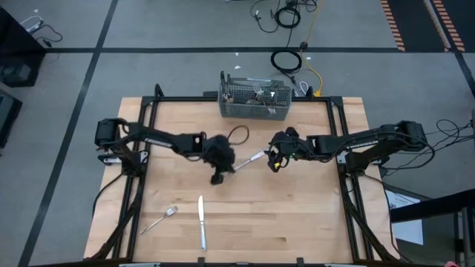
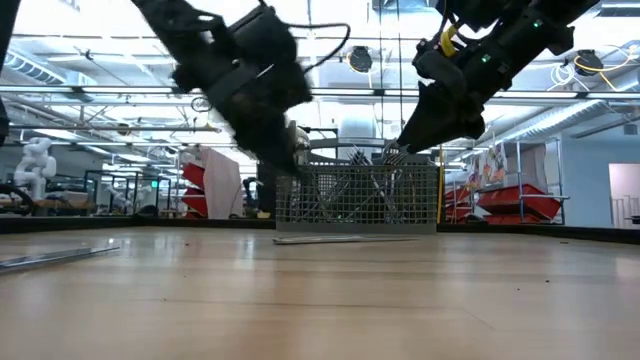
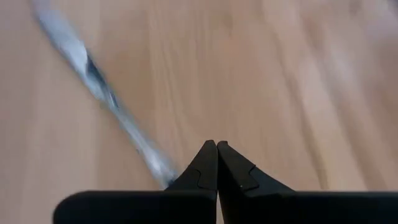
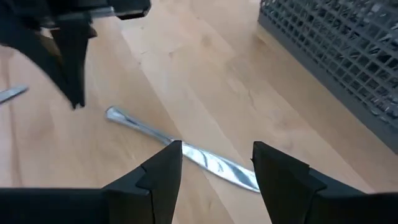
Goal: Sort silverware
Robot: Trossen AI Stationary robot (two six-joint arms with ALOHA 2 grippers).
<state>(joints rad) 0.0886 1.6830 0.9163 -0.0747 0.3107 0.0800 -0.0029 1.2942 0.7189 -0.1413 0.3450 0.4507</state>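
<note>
From above, I saw my left claw [image 1: 220, 176] closed and empty beside a knife [image 1: 250, 159] mid-bench; my right claw [image 1: 273, 159] hung open over it. Another knife [image 1: 201, 221] and a fork [image 1: 162, 218] lay nearer. The right wrist view showed the knife [image 4: 186, 152] between open fingers [image 4: 163, 171]. I could read no writing.

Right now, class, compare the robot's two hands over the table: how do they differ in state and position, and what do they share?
1. The left hand is shut, its fingers pressed together; the right hand is open with a clear gap.
2. The left hand sits beside one end of the knife on the table; the right hand hangs above that knife's blade, framing it between its fingers.
Shared: both are dark, two-fingered, empty, and near the table's middle.
</note>
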